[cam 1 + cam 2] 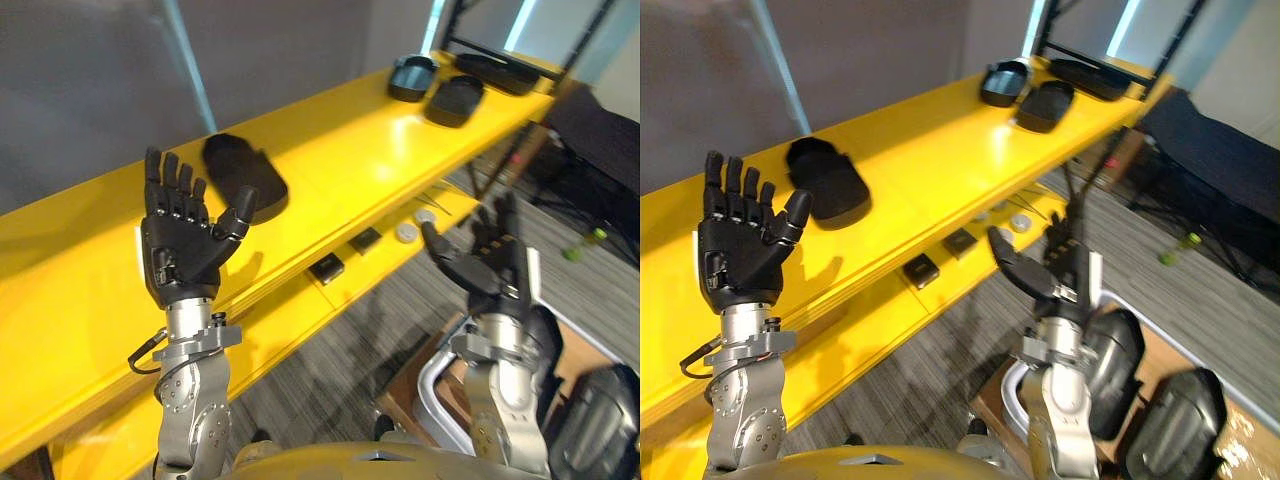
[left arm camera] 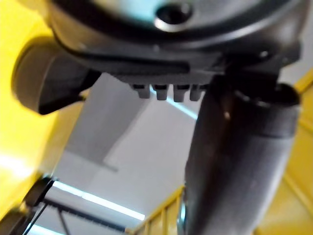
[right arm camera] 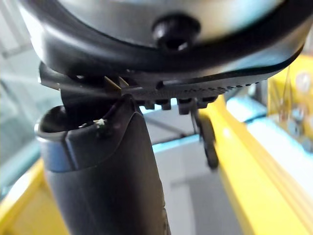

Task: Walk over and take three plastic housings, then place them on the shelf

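With the left hand point(image 1: 180, 245) and right hand point(image 1: 490, 265) both spread open and empty, several plastic housings point(image 1: 245, 177) already lie on the yellow shelf point(image 1: 350, 150) and spare housings point(image 1: 1175, 420) sit below, so placing looks largely done.

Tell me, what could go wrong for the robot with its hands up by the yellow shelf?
1. The left hand is raised and open right by the yellow shelf, with a black housing lying just past it. A careless swing might bump the shelf or shove that housing along.
2. The right hand is open and empty too, and more housings lie low beside it. They look smooth and rounded, so one might slip during the lift.
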Motion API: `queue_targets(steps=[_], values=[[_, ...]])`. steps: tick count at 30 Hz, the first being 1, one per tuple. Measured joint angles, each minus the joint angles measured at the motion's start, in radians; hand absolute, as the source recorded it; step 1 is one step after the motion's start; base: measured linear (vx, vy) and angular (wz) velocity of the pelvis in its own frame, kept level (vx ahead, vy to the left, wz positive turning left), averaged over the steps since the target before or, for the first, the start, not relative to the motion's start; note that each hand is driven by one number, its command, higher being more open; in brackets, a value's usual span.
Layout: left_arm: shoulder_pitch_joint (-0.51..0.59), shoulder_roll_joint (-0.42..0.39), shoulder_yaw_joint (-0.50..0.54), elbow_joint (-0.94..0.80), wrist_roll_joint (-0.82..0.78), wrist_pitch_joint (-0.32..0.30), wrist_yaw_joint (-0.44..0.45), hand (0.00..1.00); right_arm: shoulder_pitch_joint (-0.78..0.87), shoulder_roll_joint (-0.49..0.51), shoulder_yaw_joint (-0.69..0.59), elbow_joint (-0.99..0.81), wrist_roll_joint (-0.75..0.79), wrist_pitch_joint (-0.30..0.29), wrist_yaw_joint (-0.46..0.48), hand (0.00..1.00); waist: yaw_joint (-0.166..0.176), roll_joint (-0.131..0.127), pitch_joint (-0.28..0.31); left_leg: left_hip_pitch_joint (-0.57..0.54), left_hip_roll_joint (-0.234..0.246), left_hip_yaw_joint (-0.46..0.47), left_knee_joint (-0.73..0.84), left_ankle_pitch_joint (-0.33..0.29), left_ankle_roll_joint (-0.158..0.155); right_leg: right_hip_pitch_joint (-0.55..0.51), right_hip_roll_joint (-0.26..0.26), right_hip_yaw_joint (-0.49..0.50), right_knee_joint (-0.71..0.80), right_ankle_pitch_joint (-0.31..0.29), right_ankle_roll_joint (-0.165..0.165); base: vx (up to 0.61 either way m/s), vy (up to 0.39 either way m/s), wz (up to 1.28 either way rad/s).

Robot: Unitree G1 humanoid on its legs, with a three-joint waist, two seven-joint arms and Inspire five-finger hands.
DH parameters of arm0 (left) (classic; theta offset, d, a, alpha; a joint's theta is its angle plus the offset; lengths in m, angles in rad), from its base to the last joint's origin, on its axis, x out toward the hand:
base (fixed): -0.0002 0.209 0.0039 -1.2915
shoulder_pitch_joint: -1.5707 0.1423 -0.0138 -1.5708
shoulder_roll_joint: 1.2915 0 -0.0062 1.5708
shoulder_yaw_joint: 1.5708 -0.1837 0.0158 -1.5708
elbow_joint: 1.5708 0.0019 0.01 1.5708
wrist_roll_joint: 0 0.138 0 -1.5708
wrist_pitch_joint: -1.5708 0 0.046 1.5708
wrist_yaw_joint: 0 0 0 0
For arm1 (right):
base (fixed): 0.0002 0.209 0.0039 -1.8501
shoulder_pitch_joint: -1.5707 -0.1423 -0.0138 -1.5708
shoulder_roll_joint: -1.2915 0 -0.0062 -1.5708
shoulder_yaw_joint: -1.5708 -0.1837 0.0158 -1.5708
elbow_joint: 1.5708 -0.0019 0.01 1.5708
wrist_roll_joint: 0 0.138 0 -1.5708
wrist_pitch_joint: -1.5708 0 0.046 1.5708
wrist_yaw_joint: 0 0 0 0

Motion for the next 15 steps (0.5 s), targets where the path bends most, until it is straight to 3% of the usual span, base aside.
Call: queue_targets(steps=[5, 8, 10, 11, 12, 14, 15], values=[[-0.108, 0.019, -0.068, 0.088, -0.025, 0.011, 0.041, 1.00, 0.113, 0.003, -0.170, 0.000, -0.015, -0.014, -0.043, 1.00, -0.098, 0.013, -0.002, 0.032, 0.031, 0.106, 0.050, -0.051, -0.021, -0.005, 0.035, 0.097, -0.019, 0.014, 0.001, 0.04, -0.010, -0.58], [-0.148, 0.018, -0.124, 0.115, -0.024, 0.056, 0.055, 1.00, 0.130, 0.005, -0.162, -0.002, 0.005, -0.035, -0.061, 1.00, -0.117, 0.026, -0.001, 0.023, 0.044, 0.117, 0.068, -0.070, -0.022, -0.018, 0.044, 0.102, -0.034, 0.020, 0.004, 0.00, -0.022, -0.20], [-0.152, 0.018, -0.140, 0.115, -0.016, 0.073, 0.068, 1.00, 0.122, 0.005, -0.128, -0.015, 0.028, -0.035, -0.060, 1.00, -0.116, 0.039, -0.004, -0.024, 0.053, 0.100, 0.118, -0.099, -0.021, -0.051, 0.050, 0.110, -0.033, 0.022, 0.001, -0.02, -0.032, -0.15], [-0.152, 0.017, -0.140, 0.115, 0.001, 0.076, 0.080, 1.00, 0.114, 0.002, -0.104, -0.026, 0.027, -0.035, -0.060, 1.00, -0.102, 0.049, -0.002, -0.069, 0.051, 0.038, 0.179, -0.144, -0.013, -0.076, 0.057, 0.124, -0.032, 0.032, -0.010, -0.04, -0.028, -0.53], [-0.147, 0.018, -0.131, 0.115, 0.025, 0.077, 0.099, 1.00, 0.090, -0.008, -0.063, -0.031, 0.027, -0.032, -0.051, 1.00, -0.065, 0.063, 0.006, -0.124, 0.040, -0.082, 0.268, -0.210, 0.011, -0.097, 0.075, 0.165, -0.034, 0.048, -0.018, -0.01, 0.006, -0.87], [-0.140, 0.018, -0.106, 0.115, 0.026, 0.082, 0.116, 1.00, 0.046, -0.027, -0.003, -0.023, 0.028, -0.015, -0.023, 1.00, -0.024, 0.074, 0.026, -0.156, 0.042, -0.190, 0.355, -0.242, 0.023, -0.107, 0.098, 0.217, -0.037, 0.065, -0.024, 0.01, 0.011, -0.95], [-0.108, 0.016, -0.071, 0.111, 0.025, 0.083, 0.113, 1.00, 0.007, -0.059, 0.071, 0.000, 0.070, 0.001, 0.039, 1.00, -0.006, 0.073, 0.037, -0.161, 0.039, -0.254, 0.403, -0.261, 0.033, -0.105, 0.108, 0.254, -0.037, 0.070, -0.027, -0.01, 0.024, -0.74]])
